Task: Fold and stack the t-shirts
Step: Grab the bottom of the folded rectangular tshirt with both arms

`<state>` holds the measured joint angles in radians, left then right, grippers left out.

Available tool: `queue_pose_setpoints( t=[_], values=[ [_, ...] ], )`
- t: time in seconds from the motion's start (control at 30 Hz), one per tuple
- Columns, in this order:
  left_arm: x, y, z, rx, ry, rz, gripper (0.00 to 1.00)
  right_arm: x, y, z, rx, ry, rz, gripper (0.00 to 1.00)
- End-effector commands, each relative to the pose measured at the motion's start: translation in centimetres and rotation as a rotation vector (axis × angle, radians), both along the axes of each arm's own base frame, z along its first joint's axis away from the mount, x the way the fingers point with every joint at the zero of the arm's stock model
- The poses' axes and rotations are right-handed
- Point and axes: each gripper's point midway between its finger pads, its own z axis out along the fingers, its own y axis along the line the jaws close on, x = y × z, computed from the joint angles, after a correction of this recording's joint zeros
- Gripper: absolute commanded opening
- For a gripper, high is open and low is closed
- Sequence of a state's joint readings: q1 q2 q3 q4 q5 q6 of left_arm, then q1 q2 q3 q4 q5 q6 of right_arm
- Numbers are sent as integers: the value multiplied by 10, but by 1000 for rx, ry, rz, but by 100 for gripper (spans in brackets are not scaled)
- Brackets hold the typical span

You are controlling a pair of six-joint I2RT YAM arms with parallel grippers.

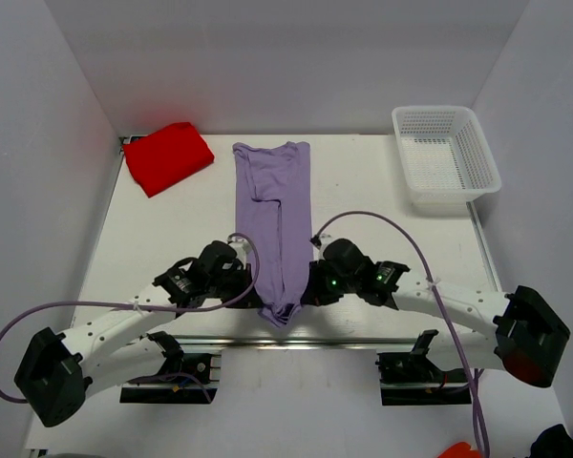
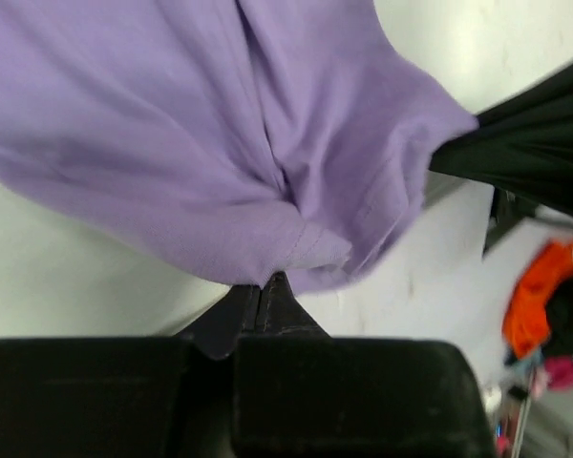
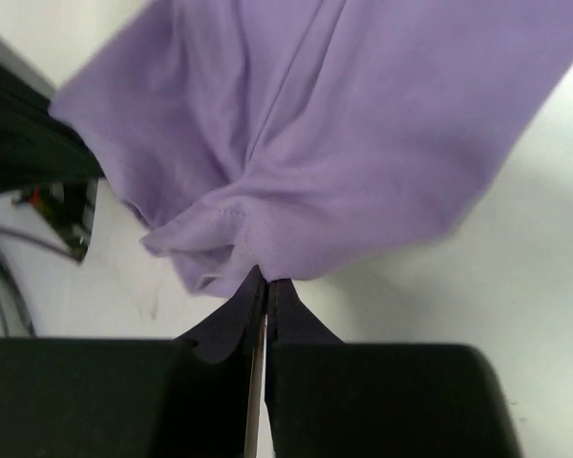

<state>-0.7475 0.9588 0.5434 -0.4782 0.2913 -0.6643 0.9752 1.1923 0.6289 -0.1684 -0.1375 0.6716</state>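
The lavender t-shirt (image 1: 272,215) lies as a long narrow strip down the middle of the table, its near end bunched and lifted. My left gripper (image 1: 257,286) is shut on that end's left edge; in the left wrist view the gripper (image 2: 267,282) pinches the purple cloth (image 2: 220,134). My right gripper (image 1: 304,289) is shut on the right edge; in the right wrist view the gripper (image 3: 265,279) pinches the cloth (image 3: 363,134). The red t-shirt (image 1: 168,157) lies folded as a rectangle at the far left.
A white mesh basket (image 1: 446,156) stands at the far right of the table (image 1: 172,239). Purple cables loop from both arms. White walls close in the far side, left and right.
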Motion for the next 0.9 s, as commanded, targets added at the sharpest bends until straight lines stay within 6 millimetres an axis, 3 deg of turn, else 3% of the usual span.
queue_pose_setpoints(
  t=[0.0, 0.17, 0.2, 0.27, 0.43, 0.67, 0.73, 0.87],
  values=[
    [37, 2, 15, 38, -90, 130, 0, 43, -1, 16, -59, -105, -96, 0],
    [85, 21, 37, 107, -209, 330, 0, 91, -5, 31, -85, -183, -210, 0],
    [95, 24, 40, 111, -228, 363, 0, 100, -1, 44, -62, -213, -222, 0],
    [116, 33, 53, 138, -281, 428, 0, 117, -7, 43, -84, -229, -262, 0],
    [152, 48, 73, 214, -334, 507, 0, 158, -11, 59, -100, -287, -292, 0],
    [197, 56, 76, 259, -351, 537, 0, 209, -15, 62, -119, -303, -313, 0],
    [212, 58, 78, 253, -355, 549, 0, 218, -9, 69, -103, -325, -282, 0],
    [236, 63, 76, 244, -358, 561, 0, 241, 0, 61, -96, -312, -228, 0]
  ],
)
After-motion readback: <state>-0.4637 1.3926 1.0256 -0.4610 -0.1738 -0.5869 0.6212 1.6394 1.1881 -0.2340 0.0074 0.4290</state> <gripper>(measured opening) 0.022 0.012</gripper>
